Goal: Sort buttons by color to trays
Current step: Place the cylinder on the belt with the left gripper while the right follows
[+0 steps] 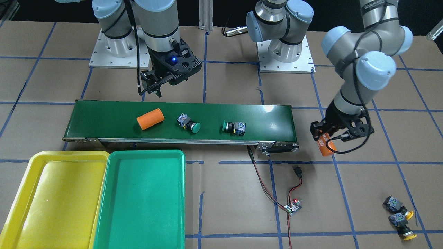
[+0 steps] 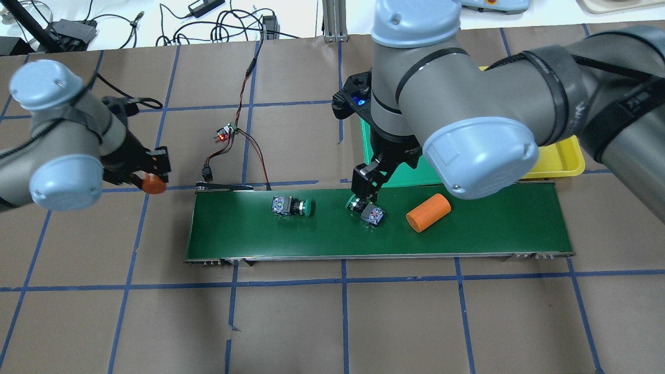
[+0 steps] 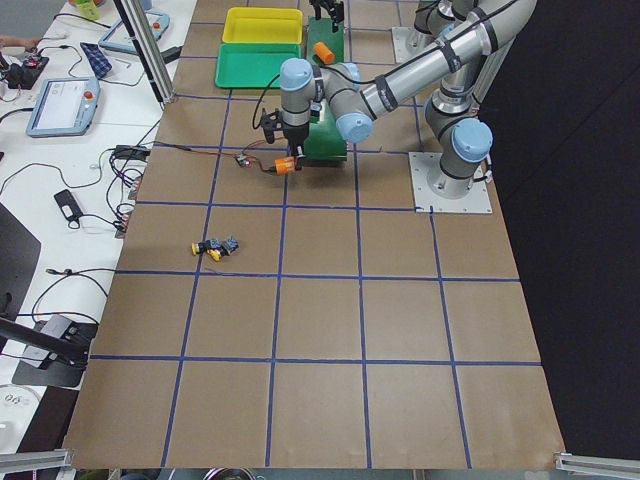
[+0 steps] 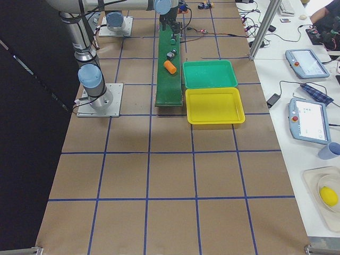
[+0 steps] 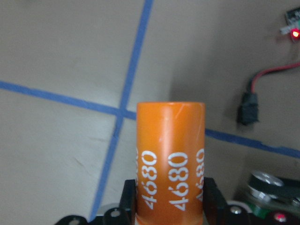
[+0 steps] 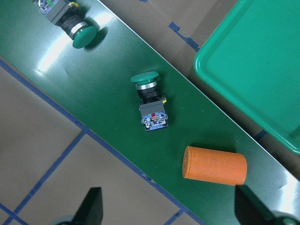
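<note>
Gripping orange 4680 cyl. (image 1: 327, 148), L claw (image 1: 324, 137) hangs right of belt (image 1: 104, 121). R claw (image 1: 155, 90), fingers apart, above belt's upper edge. Green buttons (image 1: 189, 124) (image 1: 234, 127) mid-belt; yellow buttons (image 1: 398, 207) (image 1: 404, 228) on tabletop (image 1: 346, 214), lower right; yellow tray (image 1: 52, 200), green tray (image 1: 138, 200) lower left.

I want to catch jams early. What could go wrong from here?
1. The open right end effector hangs by a green button lying beside the loose orange cylinder; a skewed descent might set the cylinder rolling.
2. The left end effector is shut on the 4680 cylinder, so the yellow buttons, off the belt, may wait unsorted.
</note>
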Robot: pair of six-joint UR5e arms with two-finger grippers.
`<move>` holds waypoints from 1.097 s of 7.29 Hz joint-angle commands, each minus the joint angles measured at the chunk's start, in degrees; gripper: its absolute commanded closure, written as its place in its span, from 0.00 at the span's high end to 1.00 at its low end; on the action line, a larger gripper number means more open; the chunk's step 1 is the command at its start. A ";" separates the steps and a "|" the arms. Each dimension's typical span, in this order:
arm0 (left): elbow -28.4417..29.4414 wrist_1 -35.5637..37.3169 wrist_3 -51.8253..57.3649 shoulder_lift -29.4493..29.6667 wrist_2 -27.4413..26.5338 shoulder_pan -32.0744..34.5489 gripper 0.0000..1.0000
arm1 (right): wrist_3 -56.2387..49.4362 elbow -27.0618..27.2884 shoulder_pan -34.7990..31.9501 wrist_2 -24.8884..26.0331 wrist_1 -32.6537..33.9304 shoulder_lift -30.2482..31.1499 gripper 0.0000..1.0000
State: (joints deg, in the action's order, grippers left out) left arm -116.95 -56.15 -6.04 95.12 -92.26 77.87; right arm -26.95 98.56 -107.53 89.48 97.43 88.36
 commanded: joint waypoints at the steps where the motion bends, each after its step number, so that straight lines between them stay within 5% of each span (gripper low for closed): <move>1: -3.11 -0.10 -19.98 -2.84 -0.55 11.90 0.12 | -15.34 6.00 4.58 -0.01 3.28 3.64 1.00; 5: -3.11 -0.28 -44.69 -0.38 -4.78 18.55 0.17 | -43.40 16.99 16.37 -0.19 13.45 8.57 1.00; 6: -3.11 -2.19 -49.72 -0.38 -4.95 18.63 0.29 | -43.62 20.33 16.21 -0.27 15.40 9.19 1.00; 7: -2.67 -1.43 -49.68 -0.47 -5.04 18.46 0.82 | -43.54 22.45 16.12 -0.36 16.47 9.28 1.00; 8: -1.27 -0.81 -43.24 -0.81 -4.86 16.72 1.00 | -43.62 22.73 16.21 -0.45 19.26 9.11 1.00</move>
State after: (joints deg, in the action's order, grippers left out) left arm -119.46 -57.44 -53.22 94.58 -97.20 95.96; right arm -70.16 119.75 -91.47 89.14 113.69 97.44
